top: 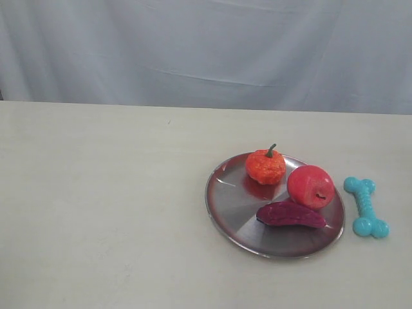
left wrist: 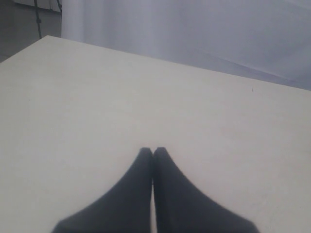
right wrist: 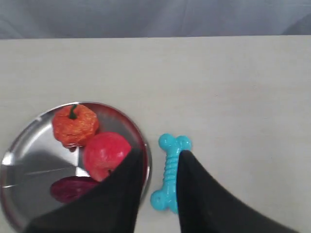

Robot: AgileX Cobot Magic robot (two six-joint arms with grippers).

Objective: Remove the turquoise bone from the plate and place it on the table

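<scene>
The turquoise bone [top: 367,207] lies flat on the cream table [top: 96,193], just right of the silver plate [top: 232,209] and apart from its rim. In the right wrist view the bone [right wrist: 170,170] shows between the dark fingers of my right gripper [right wrist: 161,153], which hangs open above it, one finger over the plate [right wrist: 34,155] edge. My left gripper [left wrist: 152,149] is shut with nothing in it, over bare table [left wrist: 97,97]. Neither gripper shows in the exterior view.
On the plate sit an orange pumpkin [top: 265,167], a red apple [top: 311,187] and a dark purple vegetable [top: 291,215]. A pale curtain [top: 206,51] hangs behind the table's far edge.
</scene>
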